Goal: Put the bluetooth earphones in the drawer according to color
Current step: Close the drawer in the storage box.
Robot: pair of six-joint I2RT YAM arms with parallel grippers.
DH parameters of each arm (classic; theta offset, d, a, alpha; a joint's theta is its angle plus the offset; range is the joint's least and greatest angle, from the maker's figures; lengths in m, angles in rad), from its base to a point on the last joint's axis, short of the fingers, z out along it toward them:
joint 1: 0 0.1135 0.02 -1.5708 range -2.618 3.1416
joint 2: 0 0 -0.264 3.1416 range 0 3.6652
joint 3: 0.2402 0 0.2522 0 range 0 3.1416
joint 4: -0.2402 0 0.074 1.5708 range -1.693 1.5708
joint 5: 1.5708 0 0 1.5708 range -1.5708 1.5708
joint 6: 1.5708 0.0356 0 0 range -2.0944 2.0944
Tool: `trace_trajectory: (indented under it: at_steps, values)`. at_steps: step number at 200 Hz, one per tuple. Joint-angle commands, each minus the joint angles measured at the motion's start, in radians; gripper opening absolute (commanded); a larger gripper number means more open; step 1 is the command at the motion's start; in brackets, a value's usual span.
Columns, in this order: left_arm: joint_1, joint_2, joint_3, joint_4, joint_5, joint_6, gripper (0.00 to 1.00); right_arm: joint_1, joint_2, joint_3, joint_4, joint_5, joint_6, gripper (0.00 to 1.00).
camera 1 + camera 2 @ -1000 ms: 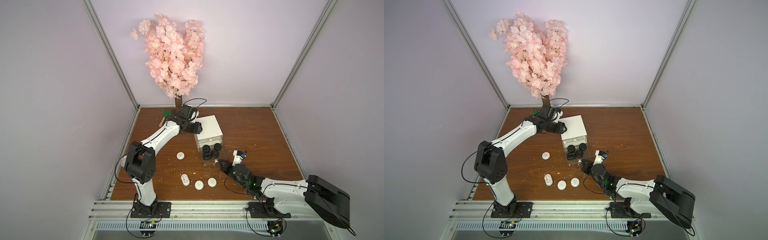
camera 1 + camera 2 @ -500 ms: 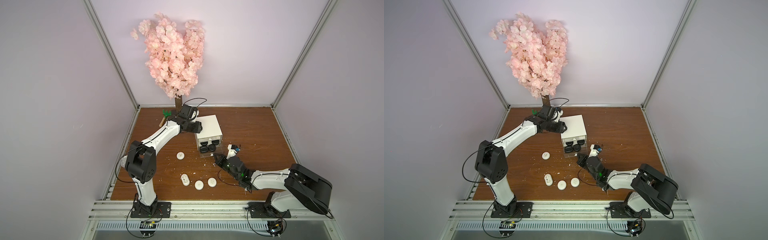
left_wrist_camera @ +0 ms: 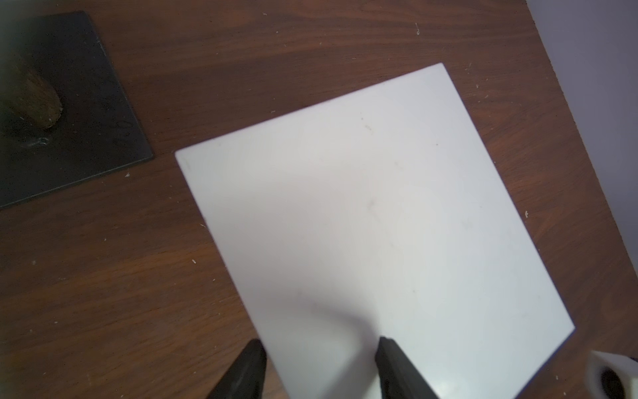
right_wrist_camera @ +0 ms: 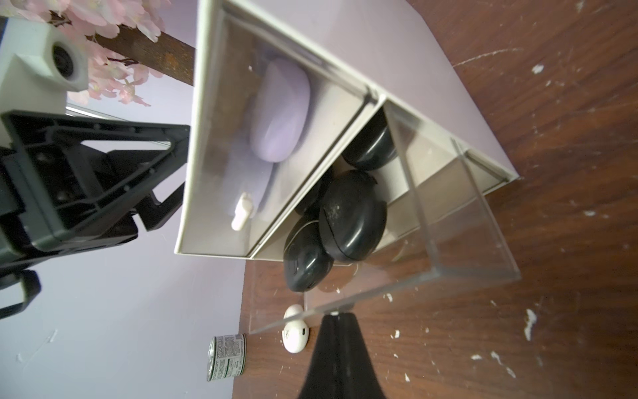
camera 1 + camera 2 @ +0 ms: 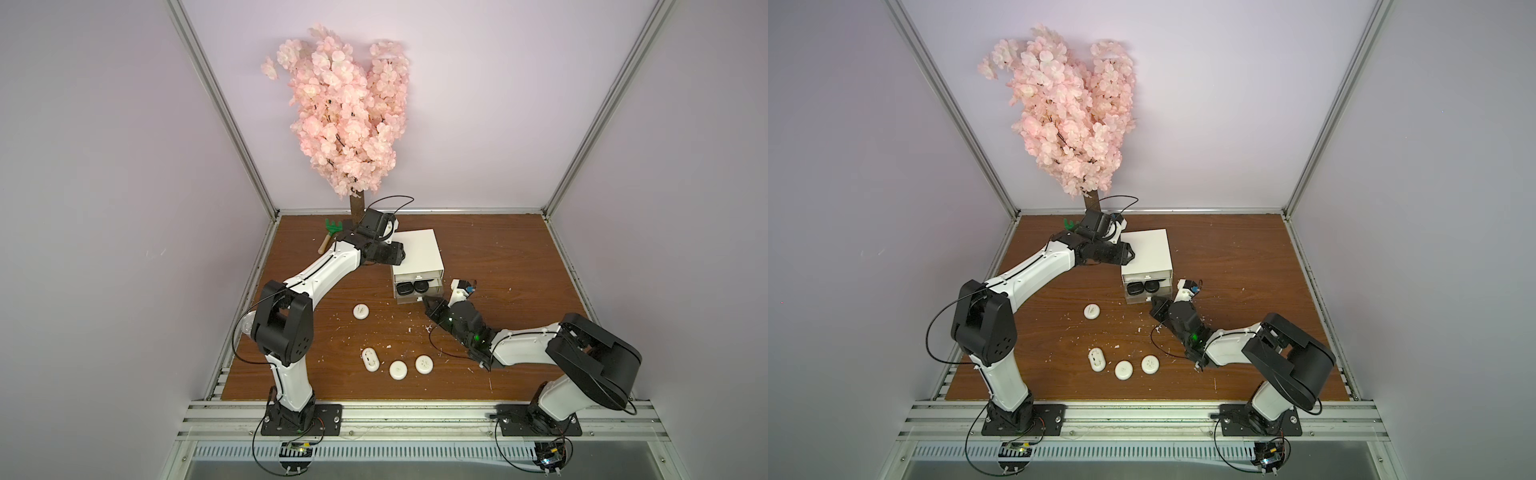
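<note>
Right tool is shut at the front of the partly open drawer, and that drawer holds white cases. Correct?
Not quite. The right tool is shut at the front of the partly open drawer, but the right wrist view shows that it holds black cases, not white ones. The white cases lie out on the table.

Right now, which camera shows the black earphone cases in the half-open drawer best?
The right wrist view: the black cases are close up, at least three showing through the clear drawer. In both top views the cases are two small dark shapes. The left wrist view shows only the cabinet top.
</note>
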Motion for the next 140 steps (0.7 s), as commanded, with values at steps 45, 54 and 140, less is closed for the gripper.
trace_trajectory:
  at_steps: [45,54,140]
  values:
    - [-0.037,0.052,-0.018,-0.103,0.02,0.018,0.54,-0.036,0.065,0.076,0.076,-0.001,-0.01,0.0]
    - [-0.039,0.052,-0.018,-0.103,0.019,0.019,0.54,-0.04,0.076,0.082,0.086,0.0,-0.007,0.0]
    - [-0.04,0.049,-0.018,-0.102,0.023,0.018,0.54,-0.053,0.145,0.09,0.189,0.029,0.036,0.0]
